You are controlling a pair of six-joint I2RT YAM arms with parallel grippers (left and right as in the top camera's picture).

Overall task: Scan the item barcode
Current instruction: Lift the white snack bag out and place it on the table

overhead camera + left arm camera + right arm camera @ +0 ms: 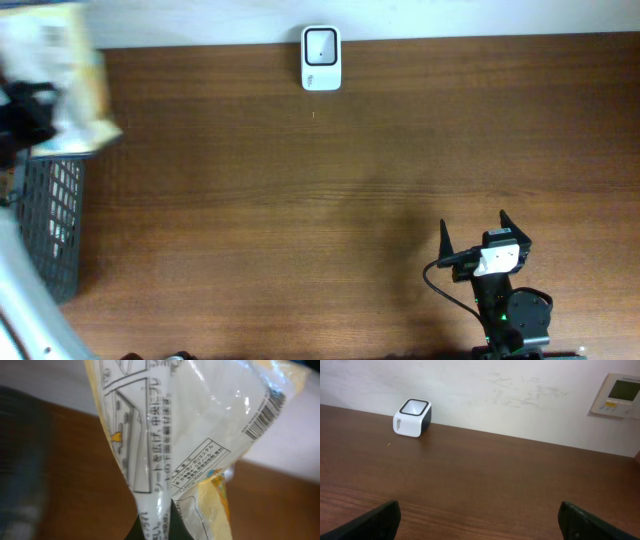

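Packet (200,420) hangs pinched in the closed left tool (156,529) at ten o'clock; right tool (479,519), five o'clock, gapes empty; scanner (321,58) sits at twelve on the bench (300,200).

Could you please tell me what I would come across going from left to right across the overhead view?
packet → scanner → right gripper
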